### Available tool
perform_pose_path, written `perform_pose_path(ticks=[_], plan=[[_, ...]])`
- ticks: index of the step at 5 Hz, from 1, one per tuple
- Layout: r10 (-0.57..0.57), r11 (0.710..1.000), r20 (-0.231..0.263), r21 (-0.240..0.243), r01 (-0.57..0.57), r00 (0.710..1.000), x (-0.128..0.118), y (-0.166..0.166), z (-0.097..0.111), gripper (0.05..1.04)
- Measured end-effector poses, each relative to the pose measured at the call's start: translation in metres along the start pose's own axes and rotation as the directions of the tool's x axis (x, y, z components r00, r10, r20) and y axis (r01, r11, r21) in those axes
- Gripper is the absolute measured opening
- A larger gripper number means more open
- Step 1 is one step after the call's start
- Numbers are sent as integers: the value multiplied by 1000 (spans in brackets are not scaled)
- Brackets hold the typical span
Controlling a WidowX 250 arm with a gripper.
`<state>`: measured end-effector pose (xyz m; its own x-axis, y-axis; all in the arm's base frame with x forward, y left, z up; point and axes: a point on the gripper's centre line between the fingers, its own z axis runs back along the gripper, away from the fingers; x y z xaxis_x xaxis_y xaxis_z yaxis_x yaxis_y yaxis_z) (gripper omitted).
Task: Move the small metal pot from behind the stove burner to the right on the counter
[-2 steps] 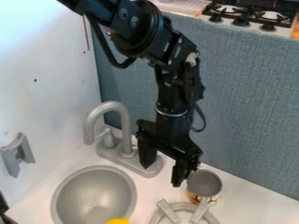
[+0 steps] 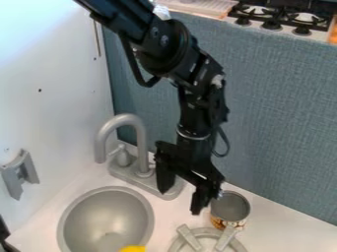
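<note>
The black hand [image 2: 182,194] hangs at lower centre, fingers spread wide, just beside an open can [image 2: 230,206] at lower right on the worktop [image 2: 283,224], a grey sink [image 2: 102,216] at lower left

Toy kitchen, with basin [image 2: 85,209], faucet [image 2: 135,120] and stove [image 2: 280,20].

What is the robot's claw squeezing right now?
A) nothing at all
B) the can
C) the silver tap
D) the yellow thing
A, because the gripper has its two fingers apart with nothing held between them, and the can stands on the counter beside it.
</note>
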<state>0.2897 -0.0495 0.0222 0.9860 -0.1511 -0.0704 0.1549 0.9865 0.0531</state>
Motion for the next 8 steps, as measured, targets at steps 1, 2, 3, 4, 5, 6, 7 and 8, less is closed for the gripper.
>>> perform_pose_path(ticks=[1, 2, 3, 4, 5, 6, 7, 8], plan=[[19, 1000, 17, 10, -19, 1000, 16, 20, -12, 1000], [-17, 997, 5, 77, 17, 1000, 35, 30, -35, 1000], [-56, 992, -34, 112, 60, 998, 54, 36, -56, 1001], [-64, 991, -48, 116, 69, 997, 69, 39, -70, 1000], [-53, 989, -56, 138, 60, 997, 78, 44, -77, 1000], [-37, 983, -44, 177, 44, 998, 88, 50, -79, 1001], [-28, 977, -46, 209, 37, 999, 93, 54, -83, 1000], [-27, 974, -45, 223, 36, 999, 96, 53, -89, 1001]])
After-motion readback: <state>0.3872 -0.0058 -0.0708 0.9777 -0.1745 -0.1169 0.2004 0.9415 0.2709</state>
